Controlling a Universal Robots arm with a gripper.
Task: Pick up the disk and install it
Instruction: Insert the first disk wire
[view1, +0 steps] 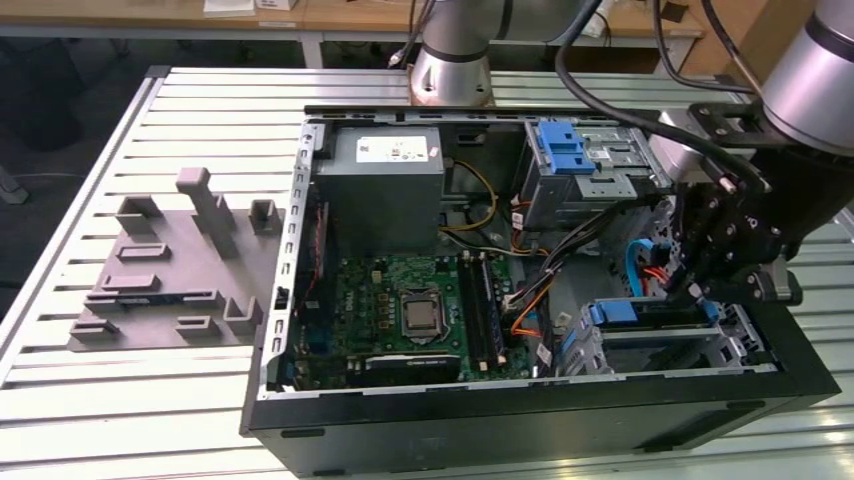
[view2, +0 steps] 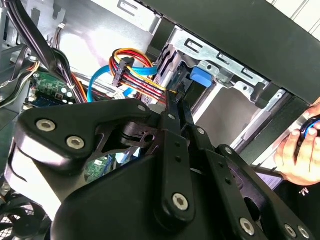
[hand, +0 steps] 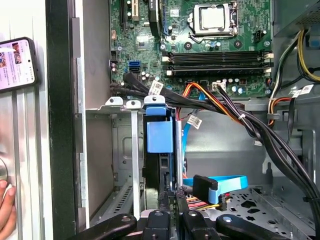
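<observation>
My pincer (view1: 697, 290) hovers just above the disk (view1: 654, 314), which already sits in its bay inside the computer case (view1: 534, 420) (pick-up apparently done, seating perhaps unfinished); its opening I cannot tell.

A robotics lab: slatted aluminium table (view1: 80, 400), opened computer case (view1: 534, 420), workbenches (view1: 267, 15) behind.
</observation>
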